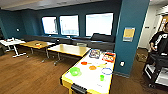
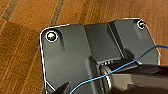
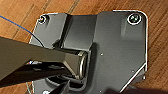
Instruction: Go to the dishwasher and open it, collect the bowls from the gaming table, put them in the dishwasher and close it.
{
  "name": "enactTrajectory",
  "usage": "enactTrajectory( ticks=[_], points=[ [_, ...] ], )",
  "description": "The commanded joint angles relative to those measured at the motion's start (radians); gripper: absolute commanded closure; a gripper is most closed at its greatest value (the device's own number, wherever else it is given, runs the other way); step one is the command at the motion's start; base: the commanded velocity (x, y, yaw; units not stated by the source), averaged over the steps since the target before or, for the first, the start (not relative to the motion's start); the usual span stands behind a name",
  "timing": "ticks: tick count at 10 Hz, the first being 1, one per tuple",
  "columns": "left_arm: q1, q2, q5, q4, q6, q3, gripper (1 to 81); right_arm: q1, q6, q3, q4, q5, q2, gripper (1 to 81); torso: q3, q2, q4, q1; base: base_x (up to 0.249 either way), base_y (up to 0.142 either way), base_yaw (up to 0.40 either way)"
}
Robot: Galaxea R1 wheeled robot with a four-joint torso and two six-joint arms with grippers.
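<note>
Small bright plastic bowls [image 1: 75, 71] are left on the yellow-edged white gaming table [image 1: 65, 79] for collection; jaw state cannot be told.

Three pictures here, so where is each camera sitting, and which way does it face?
Head view: high on the robot, facing forward and down at the gaming table carrying bowls; a person stands at the right.
Left wrist view: on the left arm, facing down at the wooden floor, past the robot's dark plate.
Right wrist view: on the right arm, likewise facing down.
Both wrist views share floor and plate.
</note>
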Motion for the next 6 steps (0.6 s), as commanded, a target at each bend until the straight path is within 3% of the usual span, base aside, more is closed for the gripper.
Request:
enactTrajectory(
  ticks=[1, 6],
  points=[
    [-0.048, -0.002, 0.049, -0.004, 0.002, -0.002, 1.0, 0.044, -0.006, 0.001, -0.008, -0.049, -0.004, 1.0, 0.0, 0.0, 0.0, 0.0, 0.087, 0.101, 0.0],
    [-0.048, -0.004, 0.049, -0.006, 0.002, 0.0, 1.0, 0.041, -0.006, 0.0, -0.008, -0.047, -0.004, 1.0, 0.0, 0.0, 0.0, 0.0, 0.093, 0.101, 0.0]
  ],
)
